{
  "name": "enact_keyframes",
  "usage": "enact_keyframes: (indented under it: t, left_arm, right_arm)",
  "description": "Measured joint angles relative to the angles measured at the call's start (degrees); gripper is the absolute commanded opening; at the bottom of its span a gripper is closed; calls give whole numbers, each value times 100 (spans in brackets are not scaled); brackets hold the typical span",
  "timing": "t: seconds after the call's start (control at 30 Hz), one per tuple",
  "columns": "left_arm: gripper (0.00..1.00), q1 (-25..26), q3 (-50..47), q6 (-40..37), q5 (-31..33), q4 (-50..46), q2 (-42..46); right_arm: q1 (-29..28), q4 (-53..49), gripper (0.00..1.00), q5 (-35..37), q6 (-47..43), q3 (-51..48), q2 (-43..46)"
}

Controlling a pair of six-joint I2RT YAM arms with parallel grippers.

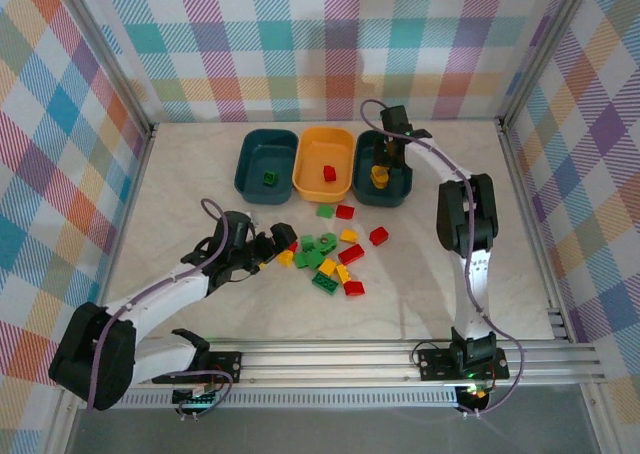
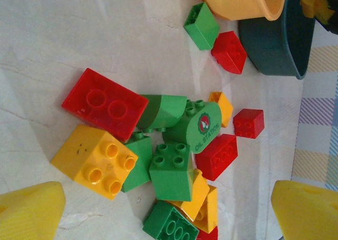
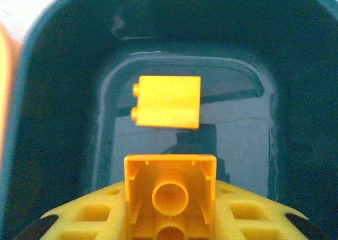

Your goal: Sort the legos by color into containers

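A pile of red, green and yellow legos (image 1: 330, 259) lies mid-table. My left gripper (image 1: 275, 246) hovers open at the pile's left edge. In the left wrist view its yellow fingertips (image 2: 29, 211) flank a green brick (image 2: 171, 171), with a yellow brick (image 2: 95, 160) and a red brick (image 2: 104, 103) beside it. My right gripper (image 1: 383, 164) is over the right teal container (image 1: 405, 179), shut on a yellow brick (image 3: 170, 192). Another yellow brick (image 3: 168, 101) lies on that container's floor. The left teal container (image 1: 246, 164) holds a green brick (image 1: 270, 178). The yellow-orange container (image 1: 305, 164) holds a red brick (image 1: 329, 173).
The three containers stand side by side at the back of the marble-patterned table (image 1: 180, 204). Checked walls and metal frame posts (image 1: 128, 104) close in the sides. A metal rail (image 1: 350, 359) with the arm bases runs along the near edge.
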State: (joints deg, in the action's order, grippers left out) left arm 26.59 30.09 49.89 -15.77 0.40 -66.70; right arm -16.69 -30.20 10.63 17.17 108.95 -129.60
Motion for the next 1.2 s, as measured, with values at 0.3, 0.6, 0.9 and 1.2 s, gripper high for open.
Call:
enact_keyframes:
  t: [0.3,0.6,0.9,1.2]
  left_arm:
    - [100,0,33,-149,39,-39,-197]
    - [100,-42,212,-192,608,-492,136]
    - [100,-1244,-181,496,1287,-1495,944]
    - [100,-1779,-1051,940,1150,-1869,1753]
  right_arm:
    - [28,-553,64,4,-313,944,-525]
    - [-319,81,63,323,-243,-1506,1646]
    - [-3416,1414,44,404,-267,-3130,3366]
    - [-4559,1056,58,520,-544,-2970,2017]
